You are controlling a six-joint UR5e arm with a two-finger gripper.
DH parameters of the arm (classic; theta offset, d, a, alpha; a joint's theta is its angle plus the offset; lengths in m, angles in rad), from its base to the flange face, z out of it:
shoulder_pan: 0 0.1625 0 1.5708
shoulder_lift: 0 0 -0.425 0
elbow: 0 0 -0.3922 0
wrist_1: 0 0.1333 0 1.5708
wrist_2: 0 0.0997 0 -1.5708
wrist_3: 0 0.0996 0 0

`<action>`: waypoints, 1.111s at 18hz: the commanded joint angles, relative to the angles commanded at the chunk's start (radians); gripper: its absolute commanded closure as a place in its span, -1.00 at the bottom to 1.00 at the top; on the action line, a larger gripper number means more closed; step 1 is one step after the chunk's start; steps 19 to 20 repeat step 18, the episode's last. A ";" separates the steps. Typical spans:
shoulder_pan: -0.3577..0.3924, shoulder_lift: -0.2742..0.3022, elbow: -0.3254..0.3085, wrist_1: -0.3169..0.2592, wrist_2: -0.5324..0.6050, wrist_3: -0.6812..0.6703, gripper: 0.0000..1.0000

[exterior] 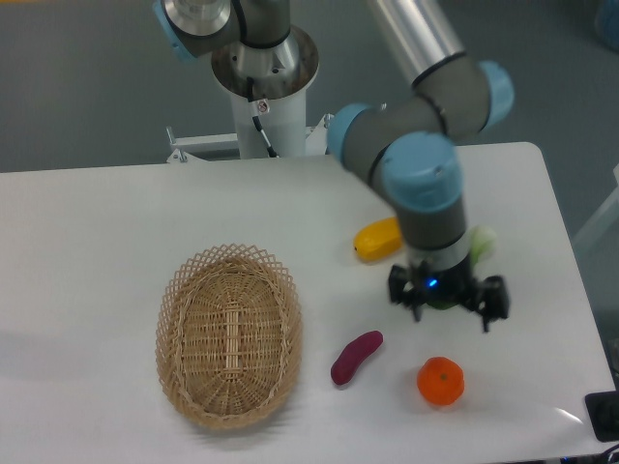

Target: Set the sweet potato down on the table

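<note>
Here, the fixed camera looks down on the white table (pixel 97 222), with the arm reaching in from the top edge. The sweet potato (pixel 356 357) lies flat on the bare tabletop, just beside the wicker basket (pixel 228 333) at its 3 o'clock side and near the orange (pixel 440 380), which sits at about 4 o'clock from it. The gripper (pixel 449 307) hangs at roughly 2 o'clock from the sweet potato, clearly apart from it; its fingers point down and stand spread, with nothing visible between them. A yellow-orange vegetable (pixel 378 238) rests at 12 o'clock from the sweet potato, and a pale green item (pixel 484 242) shows partly behind the wrist. Judged from this layout, the sweet potato already rests outside the basket, so the placing appears done. The step in hand is best finished by lifting the arm straight up, keeping the fingers clear of the orange at 6 o'clock below them, so nothing is nudged.
</note>
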 joint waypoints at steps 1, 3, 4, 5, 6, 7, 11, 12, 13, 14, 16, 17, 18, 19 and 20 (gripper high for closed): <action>0.026 0.017 0.000 -0.038 -0.003 0.075 -1.00; 0.064 0.037 0.000 -0.098 -0.005 0.209 -1.00; 0.086 0.048 -0.001 -0.121 -0.011 0.263 -1.00; 0.110 0.054 -0.002 -0.140 -0.031 0.312 -1.00; 0.129 0.055 -0.002 -0.154 -0.061 0.353 -1.00; 0.155 0.057 -0.003 -0.158 -0.095 0.385 -1.00; 0.195 0.088 -0.023 -0.161 -0.146 0.413 -1.00; 0.195 0.089 -0.023 -0.161 -0.146 0.415 -1.00; 0.197 0.089 -0.023 -0.160 -0.147 0.415 -1.00; 0.195 0.091 -0.023 -0.160 -0.147 0.415 -1.00; 0.195 0.091 -0.023 -0.158 -0.147 0.415 -1.00; 0.193 0.091 -0.023 -0.158 -0.149 0.415 -1.00; 0.192 0.091 -0.023 -0.157 -0.149 0.413 -1.00; 0.192 0.091 -0.023 -0.157 -0.149 0.413 -1.00; 0.192 0.091 -0.023 -0.157 -0.149 0.413 -1.00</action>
